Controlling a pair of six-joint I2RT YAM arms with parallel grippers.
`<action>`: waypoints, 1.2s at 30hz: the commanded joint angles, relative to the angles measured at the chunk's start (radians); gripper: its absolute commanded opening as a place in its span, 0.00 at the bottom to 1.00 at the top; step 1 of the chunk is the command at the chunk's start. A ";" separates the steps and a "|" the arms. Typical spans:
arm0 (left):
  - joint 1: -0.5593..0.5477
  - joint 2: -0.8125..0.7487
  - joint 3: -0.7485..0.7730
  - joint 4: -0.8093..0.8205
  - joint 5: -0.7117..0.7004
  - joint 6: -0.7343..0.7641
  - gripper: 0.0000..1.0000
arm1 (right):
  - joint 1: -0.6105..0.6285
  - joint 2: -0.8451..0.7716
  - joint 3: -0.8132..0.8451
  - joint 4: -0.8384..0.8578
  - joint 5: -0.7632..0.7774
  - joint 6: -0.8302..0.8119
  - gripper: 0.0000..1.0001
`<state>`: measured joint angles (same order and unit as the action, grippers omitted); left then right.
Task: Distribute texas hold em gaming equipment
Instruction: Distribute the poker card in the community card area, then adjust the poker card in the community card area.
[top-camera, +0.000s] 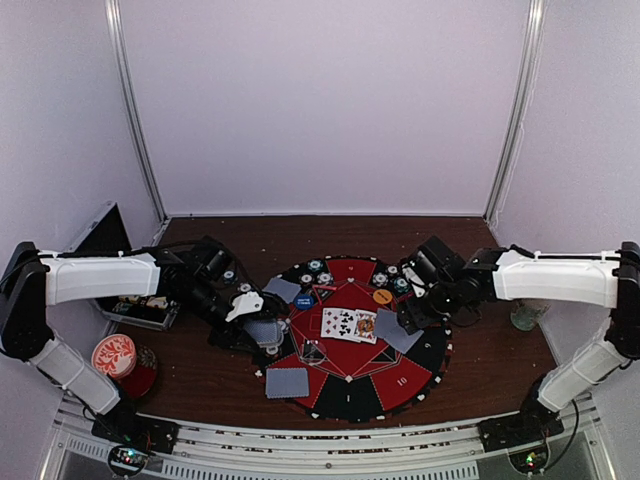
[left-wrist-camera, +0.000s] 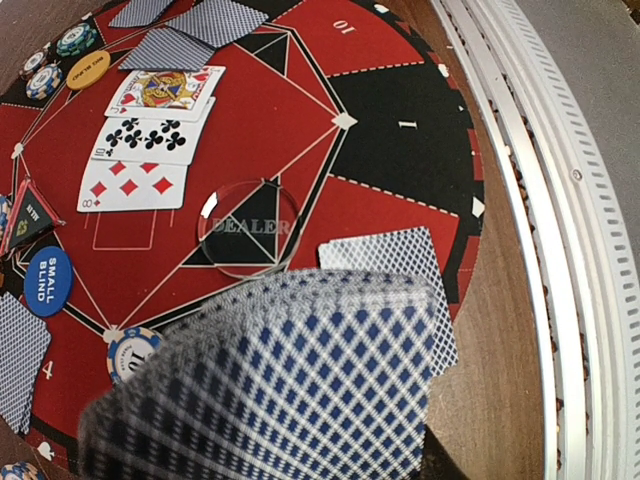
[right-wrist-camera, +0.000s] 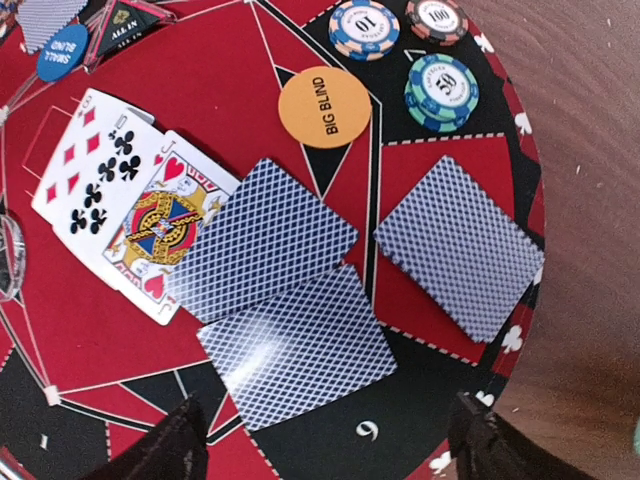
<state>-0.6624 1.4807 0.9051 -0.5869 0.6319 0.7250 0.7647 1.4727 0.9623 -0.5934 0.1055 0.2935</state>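
While the fingers (right-wrist-camera: 185, 445) of the right gripper (right-wrist-camera: 330, 440) are spread wide, three face-down cards (right-wrist-camera: 300, 345) are seen on the mat (right-wrist-camera: 230, 60) just ahead of them; a card deck (left-wrist-camera: 280, 390) is clamped by the left gripper (top-camera: 243, 305).

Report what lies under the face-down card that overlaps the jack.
Under that face-down card lie one edge of the jack of hearts and the red mat. Anything else beneath it is covered.

White shells, black joints.
My left arm (top-camera: 100, 277) and right arm (top-camera: 555, 277) carry white covers between black joints; the fingers (right-wrist-camera: 180, 445) of my right gripper (right-wrist-camera: 332, 440) are black, and a black cable (top-camera: 572, 425) loops at that arm's base.
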 joint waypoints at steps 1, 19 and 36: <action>-0.005 -0.003 0.009 0.006 0.018 0.011 0.39 | 0.009 -0.114 -0.136 0.076 -0.069 0.188 0.89; -0.004 -0.006 0.009 0.007 0.011 0.010 0.39 | 0.265 -0.014 -0.241 0.174 0.205 0.435 1.00; -0.004 0.000 0.009 0.007 0.013 0.012 0.39 | 0.274 0.107 -0.208 0.122 0.356 0.471 0.73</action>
<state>-0.6624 1.4807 0.9051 -0.5964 0.6312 0.7250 1.0386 1.5677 0.7506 -0.4419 0.3931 0.7517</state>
